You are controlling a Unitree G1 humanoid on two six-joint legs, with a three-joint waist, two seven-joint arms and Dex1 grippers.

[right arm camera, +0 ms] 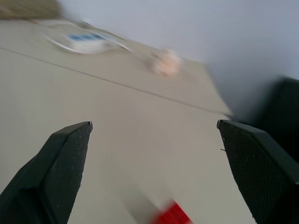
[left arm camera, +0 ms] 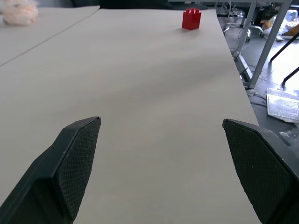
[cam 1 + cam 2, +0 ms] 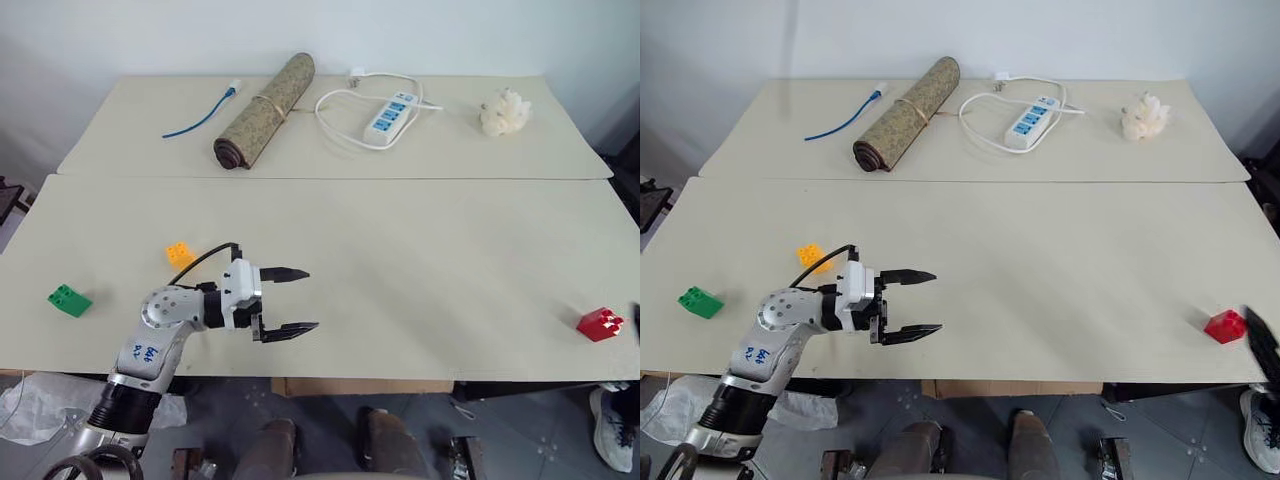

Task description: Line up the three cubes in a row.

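Red cube (image 3: pixel 599 323) sits far right; green cube (image 3: pixel 69 299) and yellow-orange cube (image 3: pixel 179 254) left; both pincers, left pincer (image 3: pixel 296 300) and right pincer (image 1: pixel 154 140), gape apart, empty.

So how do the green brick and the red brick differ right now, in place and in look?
The green brick lies near the table's left edge, while the red brick sits far off at the right edge. The green brick and the red brick look about the same size and equally blocky; only their colour differs. The open left hand is nearer the green brick but points toward the red one. Both are studded and rest free on the front table.
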